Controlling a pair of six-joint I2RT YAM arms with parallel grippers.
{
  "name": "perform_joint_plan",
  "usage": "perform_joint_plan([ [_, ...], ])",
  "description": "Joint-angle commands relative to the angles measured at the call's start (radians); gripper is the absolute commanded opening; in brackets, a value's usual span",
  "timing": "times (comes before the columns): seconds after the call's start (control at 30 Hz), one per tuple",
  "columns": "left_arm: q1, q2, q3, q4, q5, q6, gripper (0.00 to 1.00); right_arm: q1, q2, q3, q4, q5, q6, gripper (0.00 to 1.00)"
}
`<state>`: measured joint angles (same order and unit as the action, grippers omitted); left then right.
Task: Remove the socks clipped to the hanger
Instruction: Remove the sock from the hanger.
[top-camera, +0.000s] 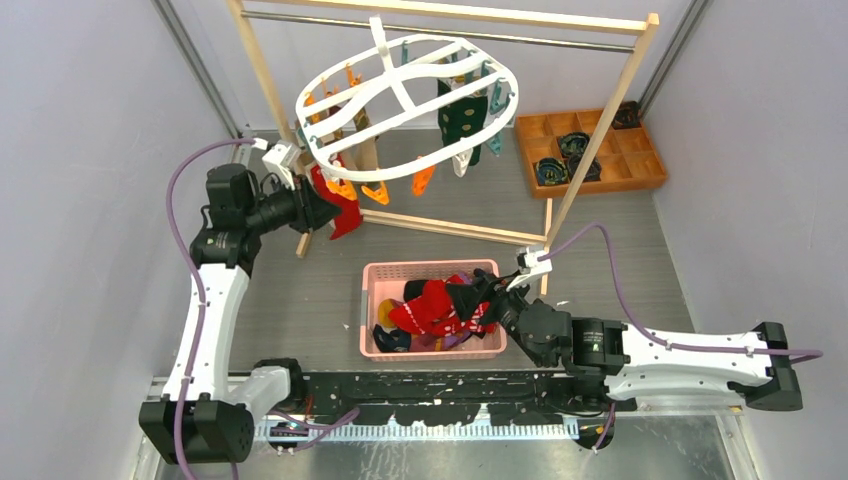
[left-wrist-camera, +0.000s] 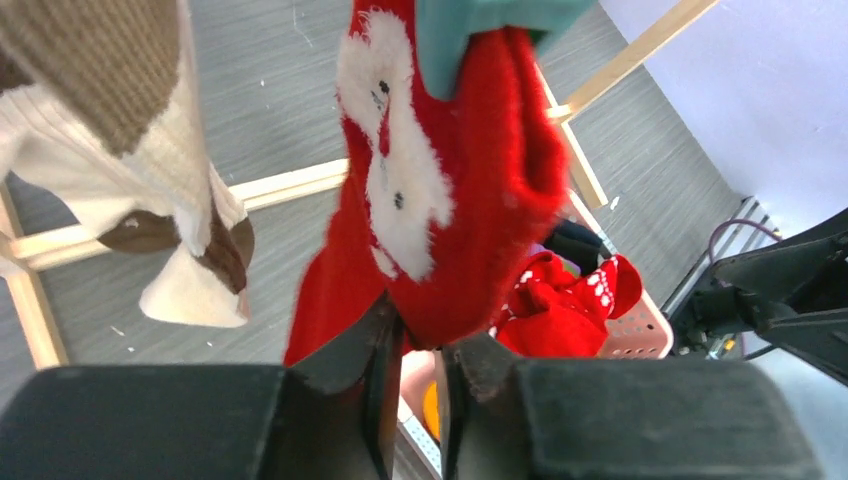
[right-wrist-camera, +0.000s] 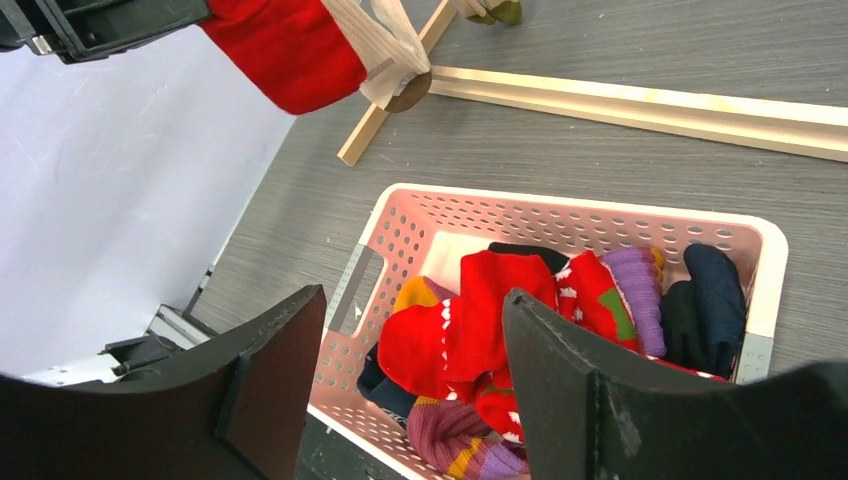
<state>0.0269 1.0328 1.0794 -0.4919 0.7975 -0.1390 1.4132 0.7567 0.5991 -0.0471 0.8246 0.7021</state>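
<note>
The white oval hanger (top-camera: 400, 95) hangs from the rail with socks clipped under it. One is a dark green sock (top-camera: 462, 118). At its left end a fluffy red sock with a white figure (left-wrist-camera: 470, 200) hangs from a teal clip (left-wrist-camera: 470, 30). My left gripper (left-wrist-camera: 425, 330) is shut on this sock's lower end, the fingers pressed close with red fabric between the tips. A beige and brown sock (left-wrist-camera: 150, 150) hangs beside it. My right gripper (right-wrist-camera: 415, 310) is open and empty above the basket's socks (right-wrist-camera: 480, 310).
A pink perforated basket (top-camera: 368, 300) sits in front of my bases, holding red, purple and navy socks. The wooden rack's floor bar (top-camera: 455, 228) runs behind it. A wooden compartment tray (top-camera: 640, 165) stands at the back right. Walls close in on both sides.
</note>
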Motion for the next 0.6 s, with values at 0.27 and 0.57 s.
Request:
perform_joint_plan([
  [0.27,-0.058,-0.146,0.016,-0.032,0.033,0.089,0.00,0.014,0.022,0.051,0.131,-0.034,-0.048,0.68],
  [0.57,-0.076,-0.337,0.029,-0.216,0.175,0.118,0.00,0.052,0.141,0.163,0.261,-0.083,-0.178,0.71],
])
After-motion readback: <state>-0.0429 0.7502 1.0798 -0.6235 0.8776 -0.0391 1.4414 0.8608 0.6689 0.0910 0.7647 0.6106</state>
